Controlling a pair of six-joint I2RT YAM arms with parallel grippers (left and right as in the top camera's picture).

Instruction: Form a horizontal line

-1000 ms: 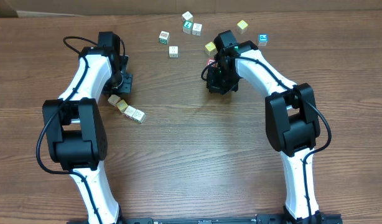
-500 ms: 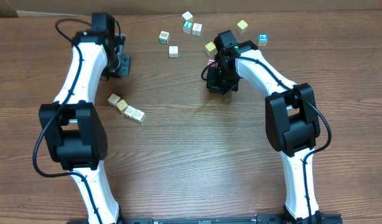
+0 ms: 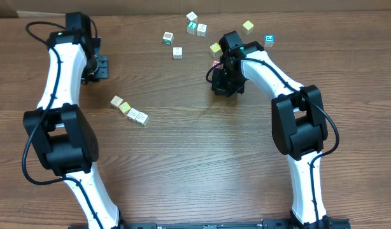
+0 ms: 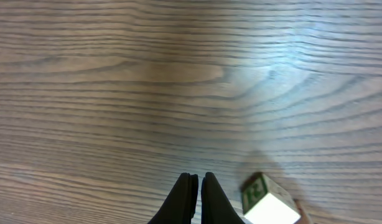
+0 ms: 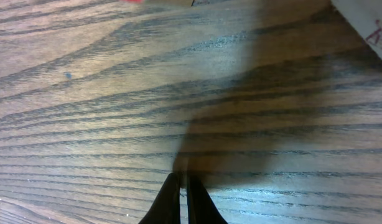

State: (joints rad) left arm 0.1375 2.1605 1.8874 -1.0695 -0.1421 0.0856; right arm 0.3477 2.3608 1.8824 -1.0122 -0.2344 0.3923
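1. Hanging over the bare table [image 3: 183,159] at its far left, the left gripper [image 4: 195,185] has its fingers pressed together and holds nothing.
2. The right gripper [image 5: 181,190] is also pinched closed and empty, low over the wood near the middle.
3. A row [image 3: 126,109] of four touching cubes lies nearer the robot and slightly right of the left gripper, which is the closer arm.
4. Its long axis slants, so the line looks unfinished.
5. A green-marked cube [image 3: 168,38] sits loose farther right, roughly between both grippers.
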